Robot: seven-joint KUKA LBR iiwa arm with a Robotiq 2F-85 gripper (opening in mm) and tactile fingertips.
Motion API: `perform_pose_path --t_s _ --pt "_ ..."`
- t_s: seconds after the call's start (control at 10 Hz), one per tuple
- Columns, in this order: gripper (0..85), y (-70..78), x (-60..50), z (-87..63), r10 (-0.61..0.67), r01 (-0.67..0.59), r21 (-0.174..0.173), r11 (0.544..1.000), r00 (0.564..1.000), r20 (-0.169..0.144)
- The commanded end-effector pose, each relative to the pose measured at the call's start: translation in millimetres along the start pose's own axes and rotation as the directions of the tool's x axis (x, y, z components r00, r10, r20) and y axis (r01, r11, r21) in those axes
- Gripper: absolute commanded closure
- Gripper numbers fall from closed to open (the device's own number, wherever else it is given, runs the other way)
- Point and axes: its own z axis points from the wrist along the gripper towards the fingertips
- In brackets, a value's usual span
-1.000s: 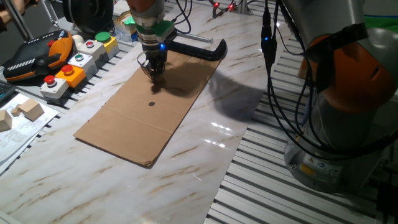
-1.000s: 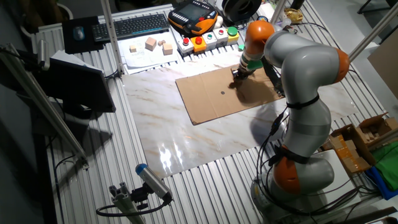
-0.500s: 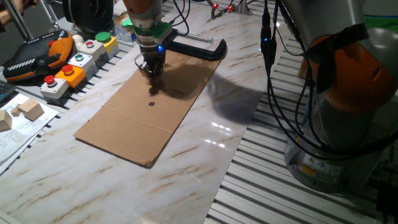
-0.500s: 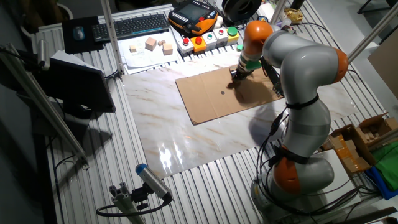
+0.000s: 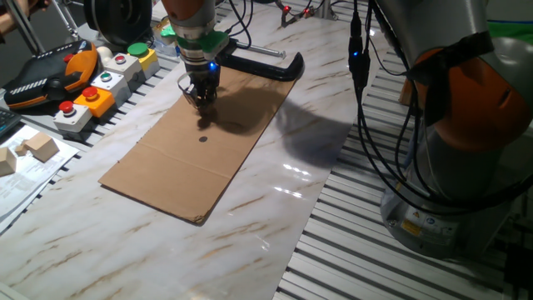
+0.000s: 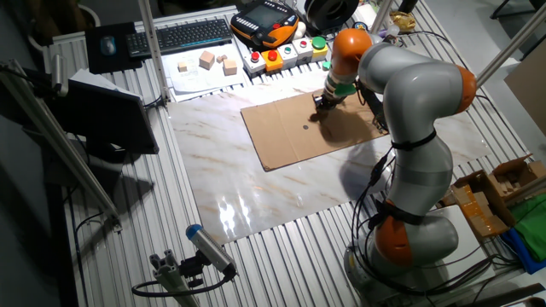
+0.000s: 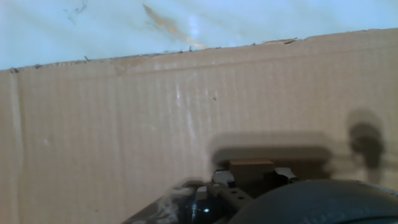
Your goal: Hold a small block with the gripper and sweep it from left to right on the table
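In the hand view, the small block [image 7: 250,167] is a tiny brown cube pinched between the two fingers of my gripper [image 7: 250,178], low over a cardboard sheet [image 7: 124,124]. My black gripper [image 5: 201,97] with its blue light and green ring hangs from the orange-brown arm over the sheet's far end. The other fixed view shows the gripper [image 6: 319,106] at the same spot. At that distance the block cannot be made out in either fixed view. The white marble table [image 5: 275,196] lies under the sheet, and its edge [image 7: 93,25] shows beyond the cardboard.
A black C-clamp [image 5: 266,65] lies just behind the gripper on the sheet's far edge. Button boxes [image 5: 92,93] and an orange pendant [image 5: 50,71] stand at the left. Pale wooden blocks [image 5: 37,147] rest on paper. A dark dot [image 5: 202,138] marks the cardboard [image 5: 191,162].
The gripper has barely moved, still shut on the block. Nothing else moved.
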Motion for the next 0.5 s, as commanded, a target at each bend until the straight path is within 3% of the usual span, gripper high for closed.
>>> perform_pose_path --t_s 0.0,0.4 --pt "84.3 1.4 0.7 0.6 0.001 -0.001 0.0 1.0 1.0 0.0" --pt "84.3 6.9 0.7 1.4 0.0 0.0 0.001 1.0 1.0 0.002"
